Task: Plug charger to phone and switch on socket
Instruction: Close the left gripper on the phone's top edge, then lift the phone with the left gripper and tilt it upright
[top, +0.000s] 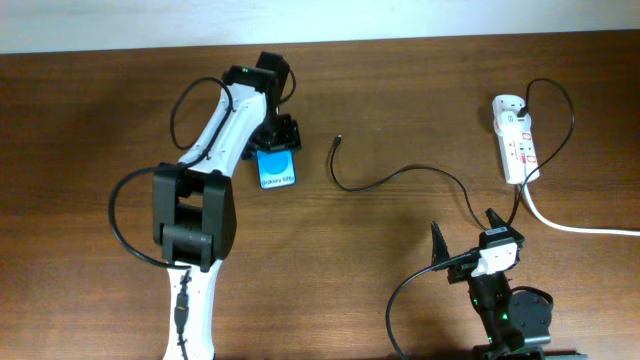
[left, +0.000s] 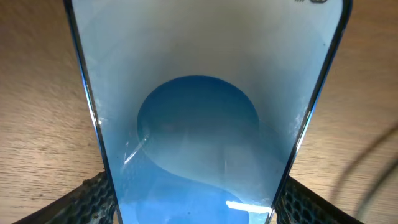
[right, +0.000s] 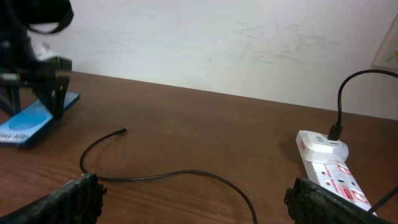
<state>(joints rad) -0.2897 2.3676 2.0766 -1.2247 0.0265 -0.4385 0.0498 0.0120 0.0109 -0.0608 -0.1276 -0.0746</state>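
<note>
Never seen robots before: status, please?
Left gripper shut on phone, tilted up. Right gripper open, empty. Charger lies loose, not in phone. Nothing between them.

The left arm (top: 215, 150) stretches out long from its base. The left gripper (top: 277, 148) is down over the phone (top: 277, 172), with its fingers (left: 93, 200) pressed against both long edges. Well to the right of the phone, the right arm (top: 497, 300) sits folded low. The right gripper (top: 465, 232) is spread wide and holds nothing.
</note>
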